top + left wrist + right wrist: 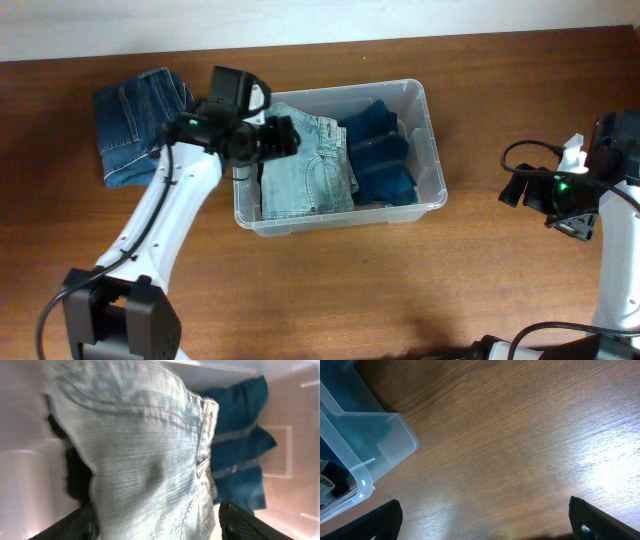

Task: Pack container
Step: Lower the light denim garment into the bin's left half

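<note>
The container [437, 150] is a clear plastic tub in the middle of the table. Inside it lie light blue jeans [310, 170] on the left and a dark blue garment [380, 155] on the right. My left gripper [285, 137] hangs over the tub's left half, open. In the left wrist view its fingers [65, 527] stand wide on either side of the light jeans [145, 450], with the dark blue garment [240, 445] beside them. My right gripper [518, 190] is far to the right of the tub, open over bare wood [485, 520]; one container corner [385, 440] shows there.
A folded pair of darker blue jeans [135, 125] lies on the table left of the tub, behind my left arm. Wooden tabletop [420, 290] stretches in front of the tub and between it and the right arm.
</note>
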Controlling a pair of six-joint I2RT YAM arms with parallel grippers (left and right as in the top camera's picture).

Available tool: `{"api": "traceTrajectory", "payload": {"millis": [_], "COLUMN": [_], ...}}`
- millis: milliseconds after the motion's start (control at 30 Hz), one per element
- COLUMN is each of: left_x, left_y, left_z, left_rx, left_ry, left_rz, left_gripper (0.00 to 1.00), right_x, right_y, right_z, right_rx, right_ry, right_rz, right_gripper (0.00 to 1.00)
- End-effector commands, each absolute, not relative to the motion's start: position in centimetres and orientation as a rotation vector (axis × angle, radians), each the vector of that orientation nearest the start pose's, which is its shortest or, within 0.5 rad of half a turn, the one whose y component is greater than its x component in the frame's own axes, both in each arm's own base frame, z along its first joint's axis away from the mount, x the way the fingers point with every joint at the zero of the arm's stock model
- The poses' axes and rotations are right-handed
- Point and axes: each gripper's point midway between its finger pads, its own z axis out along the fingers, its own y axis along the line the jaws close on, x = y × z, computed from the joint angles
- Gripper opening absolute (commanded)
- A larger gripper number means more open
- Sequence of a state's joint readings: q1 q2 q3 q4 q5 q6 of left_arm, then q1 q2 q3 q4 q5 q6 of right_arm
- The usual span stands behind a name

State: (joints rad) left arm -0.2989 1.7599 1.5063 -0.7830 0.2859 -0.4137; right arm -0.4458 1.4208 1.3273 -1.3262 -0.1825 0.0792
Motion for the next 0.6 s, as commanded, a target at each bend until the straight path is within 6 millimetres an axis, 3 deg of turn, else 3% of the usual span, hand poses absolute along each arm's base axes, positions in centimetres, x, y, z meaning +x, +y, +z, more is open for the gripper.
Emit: {"api": "traceTrajectory", "payload": {"millis": [0, 133, 233, 333, 467, 567], "left_x": [42.7, 42.7, 43.1, 43.5, 43.4, 43.4], "left_y": [-14.7, -13.3, -13.7, -14.4, -15.4, -15.8], "left_z": [18.9, 19.9, 21.1, 21.7, 21.5, 21.2], "left_rx": [-0.015, -0.004, 0.005, 0.027, 0.073, 0.137], "left_ry": [2.614, 2.620, 2.590, 2.563, 2.561, 2.558], "left_rz": [-0.487, -0.405, -0.418, -0.430, -0.419, -0.380], "left_gripper": [0.76, 0.76, 0.73, 0.53, 0.07, 0.01], "right_x": [25.3, 25.3, 25.3, 25.3, 25.3, 25.3], "right_y": [-8.9, -8.9, -8.9, -8.9, -8.9, -8.9], "right_z": [17.1, 17.1, 17.1, 17.1, 17.1, 17.1], "right_rx": [0.765, 0.765, 0.765, 0.765, 0.765, 0.765], "right_ry": [2.853, 2.853, 2.853, 2.853, 2.853, 2.853], "right_rz": [0.221, 0.221, 0.221, 0.221, 0.221, 0.221], "right_gripper": [0.98, 0.98, 0.98, 0.98, 0.98, 0.98]}}
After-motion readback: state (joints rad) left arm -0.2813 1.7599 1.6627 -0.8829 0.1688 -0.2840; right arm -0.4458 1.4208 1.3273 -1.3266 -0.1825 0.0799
